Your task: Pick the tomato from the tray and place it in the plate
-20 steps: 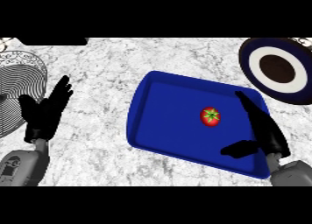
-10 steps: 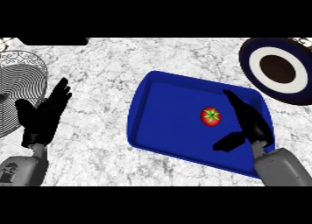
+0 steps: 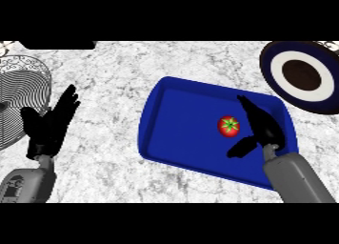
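Observation:
A small red tomato (image 3: 229,126) with a green star-shaped stem lies right of centre on the blue tray (image 3: 179,128). My right hand (image 3: 262,126) hovers over the tray just right of the tomato, open, with its fingers stretched away from me and its thumb reaching under the tomato; nothing is held. The plate (image 3: 306,76), dark blue with a white ring and a dark centre, sits at the upper right, beyond the tray's far corner. My left hand (image 3: 49,125) rests open at the left, fingers up.
A round black-and-white striped object (image 3: 11,107) lies at the left edge, partly behind my left hand. The counter (image 3: 123,71) is grey-white marble. A dark shape (image 3: 56,44) shows at the top left edge.
My right hand has moved left and forward over the tray, closing the gap to the tomato. The left hand and the tomato have stayed put.

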